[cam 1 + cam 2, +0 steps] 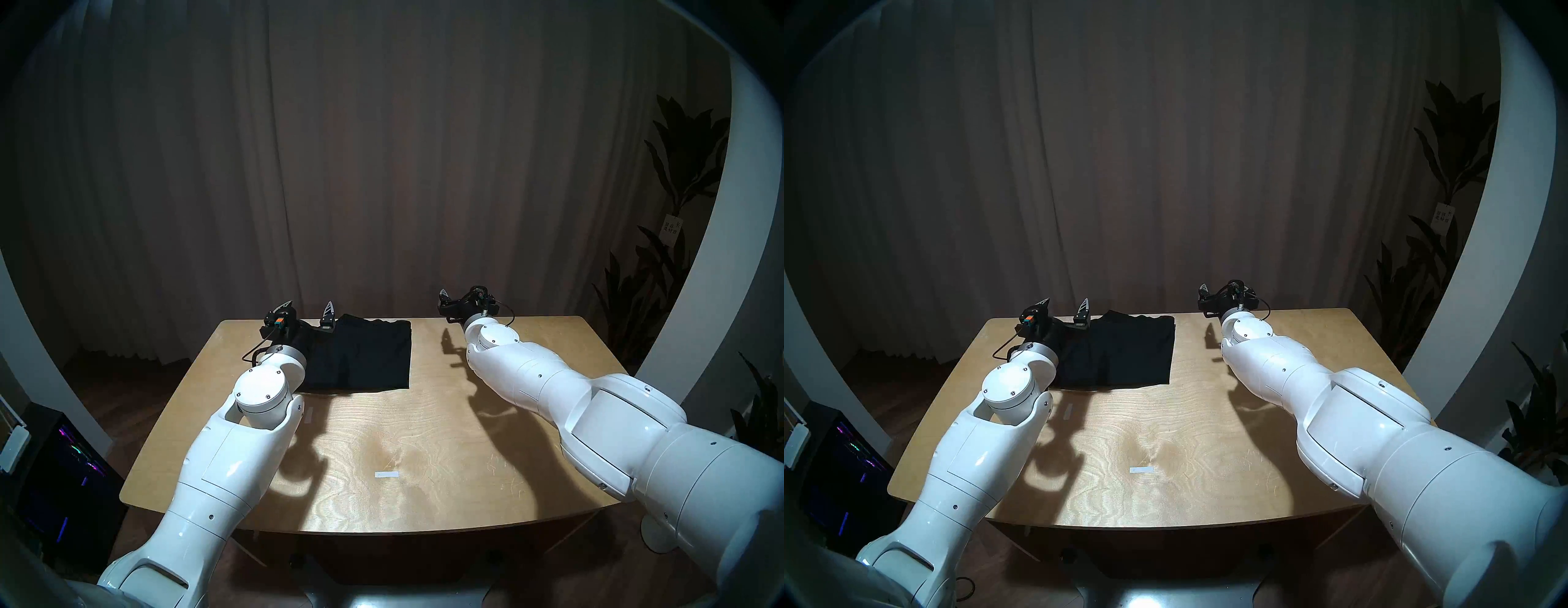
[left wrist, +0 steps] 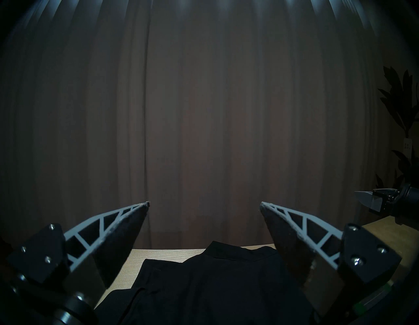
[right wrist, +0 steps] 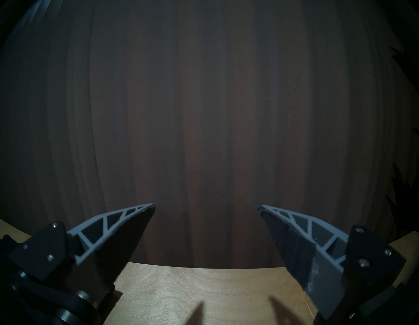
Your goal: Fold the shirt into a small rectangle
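The black shirt lies folded as a rough rectangle on the far left part of the wooden table, its collar towards the far edge. In the left wrist view the shirt fills the bottom, collar up. My left gripper hovers open over the shirt's far left corner, fingers pointing at the curtain, holding nothing. My right gripper is open and empty above bare table at the far right; in the head view only one of its fingertips shows.
A brown curtain hangs behind the table. Two small white tape strips lie on the tabletop. Potted plants stand at the right. A dark computer case with coloured lights sits on the floor at the left.
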Tool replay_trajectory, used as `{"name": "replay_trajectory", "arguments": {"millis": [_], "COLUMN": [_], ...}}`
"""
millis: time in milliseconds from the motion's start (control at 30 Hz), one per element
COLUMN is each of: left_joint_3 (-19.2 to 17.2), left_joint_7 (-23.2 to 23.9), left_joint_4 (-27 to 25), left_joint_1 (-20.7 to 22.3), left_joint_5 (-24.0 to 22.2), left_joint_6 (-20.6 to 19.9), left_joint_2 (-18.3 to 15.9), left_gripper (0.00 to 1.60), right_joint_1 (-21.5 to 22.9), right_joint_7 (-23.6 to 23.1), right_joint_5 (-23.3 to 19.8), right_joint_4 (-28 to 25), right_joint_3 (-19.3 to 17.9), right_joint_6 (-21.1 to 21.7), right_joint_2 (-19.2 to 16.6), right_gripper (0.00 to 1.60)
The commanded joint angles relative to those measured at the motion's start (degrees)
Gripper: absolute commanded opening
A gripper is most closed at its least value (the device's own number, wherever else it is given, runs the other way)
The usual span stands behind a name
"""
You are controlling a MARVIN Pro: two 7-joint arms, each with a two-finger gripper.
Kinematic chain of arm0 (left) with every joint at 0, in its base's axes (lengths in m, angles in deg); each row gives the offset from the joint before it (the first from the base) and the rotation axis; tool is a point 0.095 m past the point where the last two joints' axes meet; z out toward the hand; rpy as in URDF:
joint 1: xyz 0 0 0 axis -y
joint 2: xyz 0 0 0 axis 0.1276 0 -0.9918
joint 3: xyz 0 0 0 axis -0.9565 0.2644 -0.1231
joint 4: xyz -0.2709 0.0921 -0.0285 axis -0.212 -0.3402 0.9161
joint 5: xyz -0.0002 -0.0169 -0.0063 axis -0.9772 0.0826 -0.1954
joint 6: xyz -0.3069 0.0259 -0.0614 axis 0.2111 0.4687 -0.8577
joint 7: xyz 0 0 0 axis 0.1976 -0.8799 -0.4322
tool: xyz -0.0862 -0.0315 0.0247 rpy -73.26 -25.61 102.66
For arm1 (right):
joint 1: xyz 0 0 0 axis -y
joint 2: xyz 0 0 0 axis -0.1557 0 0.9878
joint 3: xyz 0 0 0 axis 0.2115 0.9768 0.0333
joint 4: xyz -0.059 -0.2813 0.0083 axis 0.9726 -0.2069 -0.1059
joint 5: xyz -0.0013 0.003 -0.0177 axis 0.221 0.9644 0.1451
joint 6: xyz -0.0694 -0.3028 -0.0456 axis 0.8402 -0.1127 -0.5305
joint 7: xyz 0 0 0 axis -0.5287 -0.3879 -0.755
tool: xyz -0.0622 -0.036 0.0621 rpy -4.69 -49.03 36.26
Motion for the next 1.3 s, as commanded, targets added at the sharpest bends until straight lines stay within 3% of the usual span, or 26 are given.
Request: {"name": "replay_trajectory", "arguments": {"millis": [0, 700, 1267], "left_joint_3": [0.2, 2.5, -0.2], "left_joint_7": [-0.3, -0.7, -1.8], "left_joint_4": [0.4, 5.2, 9.3], "left_joint_1": [3.5, 6.6, 7.7], "left_joint_5": [1.4, 4.3, 5.2], "left_joint_6": [0.4, 0.5, 0.6], "left_joint_2": [0.1, 0.0, -2.5], "left_gripper": [1.60, 1.60, 1.60], "right_joint_1": [-0.2, -4.3, -7.3], "right_joint_7": [-1.1, -4.5, -7.6], "right_joint_5": [0.1, -0.1, -1.4], "right_joint_4": [-1.9, -5.3, -10.0], "right_joint_3": [-0.1, -1.2, -2.4], "right_joint_6": [-1.6, -3.9, -6.4], "right_joint_2": [-1.4, -5.7, -8.8], "right_gripper": [1.60, 1.60, 1.60]}}
